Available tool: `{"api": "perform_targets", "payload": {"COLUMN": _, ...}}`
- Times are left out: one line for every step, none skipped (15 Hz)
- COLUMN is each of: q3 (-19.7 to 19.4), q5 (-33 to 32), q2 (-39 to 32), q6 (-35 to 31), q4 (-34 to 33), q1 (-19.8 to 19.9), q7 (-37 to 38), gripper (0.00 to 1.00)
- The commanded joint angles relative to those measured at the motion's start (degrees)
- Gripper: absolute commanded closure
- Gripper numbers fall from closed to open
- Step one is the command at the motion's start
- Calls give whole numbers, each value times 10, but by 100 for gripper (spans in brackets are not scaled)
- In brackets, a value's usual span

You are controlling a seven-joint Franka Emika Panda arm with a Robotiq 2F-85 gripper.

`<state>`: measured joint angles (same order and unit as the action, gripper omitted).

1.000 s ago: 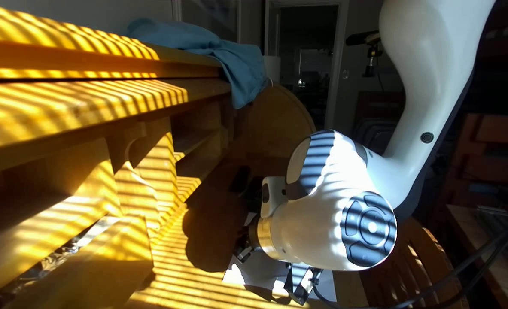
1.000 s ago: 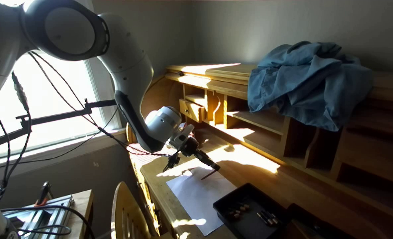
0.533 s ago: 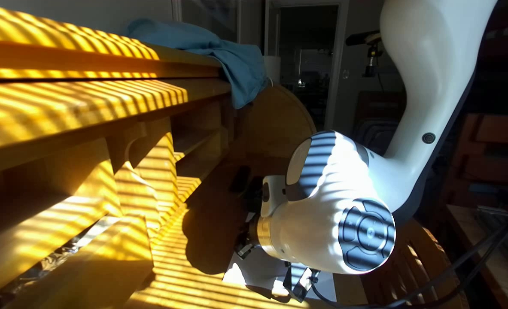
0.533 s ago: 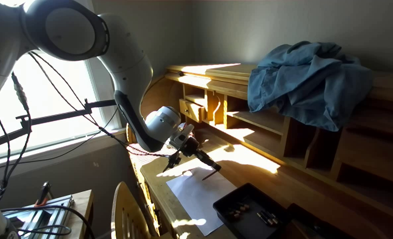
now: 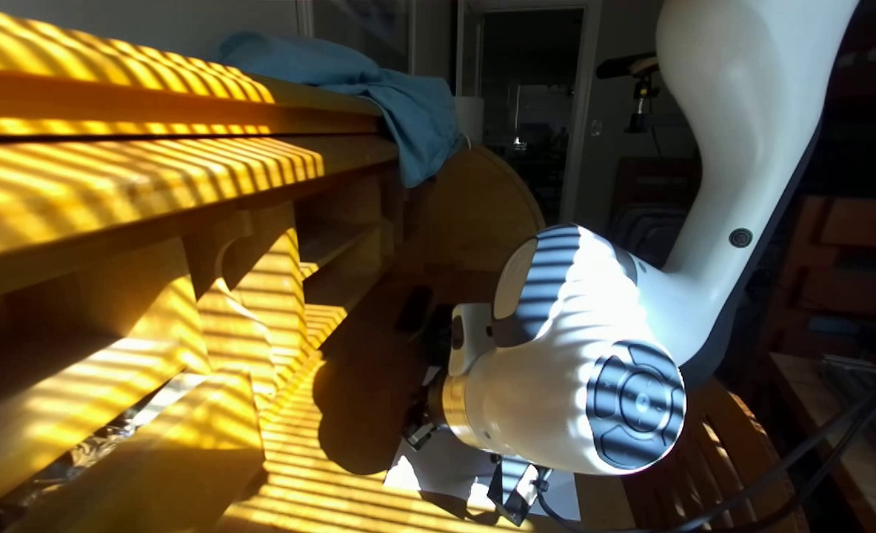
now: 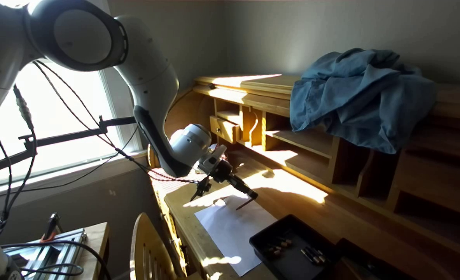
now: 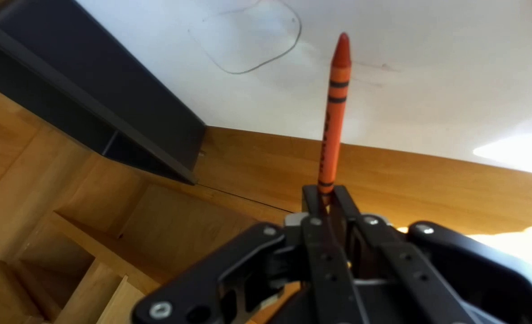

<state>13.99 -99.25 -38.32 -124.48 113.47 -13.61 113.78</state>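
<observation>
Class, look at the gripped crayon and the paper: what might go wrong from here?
The end effector pinches the crayon only near its back end, so it might pivot or slip under pressure. The black tray stands at the edge of the paper, so a sideways sweep might bump it.

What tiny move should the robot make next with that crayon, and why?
Probably ease the gripper slightly down without loosening the crayon clamped in it: the crayon's tip points toward the paper, which bears a thin curved line, and the pictures don't settle whether tip and paper touch.
</observation>
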Motion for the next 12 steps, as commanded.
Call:
{"api": "perform_targets", "payload": {"q3": 2, "q5": -2, "q2": -2, "q6": -19, "q4": -6, "q1": 5, "q7": 9, "gripper": 98}}
{"api": "perform_targets", "payload": {"q3": 2, "q5": -4, "q2": -2, "q6": -23, "q4": -6, "q1": 5, "q7": 11, "gripper": 98}}
{"api": "perform_targets", "payload": {"q3": 1, "q5": -5, "q2": -2, "q6": -25, "q4": -7, "q1": 4, "q7": 11, "gripper": 98}}
{"api": "perform_targets", "payload": {"q3": 1, "q5": -5, "q2": -2, "q6": -27, "q4": -7, "q1": 4, "q7": 12, "gripper": 98}}
{"api": "perform_targets", "payload": {"q3": 0, "q5": -6, "q2": -2, "q6": -27, "q4": -7, "q1": 3, "q7": 12, "gripper": 98}}
{"api": "perform_targets", "payload": {"q3": 0, "q5": -8, "q2": -2, "q6": -27, "q4": -7, "q1": 3, "q7": 12, "gripper": 98}}
{"api": "perform_targets", "payload": {"q3": -1, "q5": -8, "q2": -2, "q6": -26, "q4": -6, "q1": 3, "q7": 12, "gripper": 98}}
{"api": "perform_targets", "payload": {"q3": -1, "q5": -8, "q2": -2, "q6": -25, "q4": -6, "q1": 3, "q7": 11, "gripper": 98}}
{"api": "perform_targets", "payload": {"q3": -1, "q5": -8, "q2": -3, "q6": -25, "q4": -5, "q1": 3, "q7": 12, "gripper": 98}}
{"api": "perform_targets", "payload": {"q3": -2, "q5": -8, "q2": -3, "q6": -24, "q4": -6, "q1": 3, "q7": 12, "gripper": 98}}
{"api": "perform_targets", "payload": {"q3": -2, "q5": -8, "q2": -4, "q6": -24, "q4": -6, "q1": 3, "q7": 12, "gripper": 98}}
{"api": "perform_targets", "payload": {"q3": -2, "q5": -9, "q2": -5, "q6": -24, "q4": -7, "q1": 3, "q7": 12, "gripper": 98}}
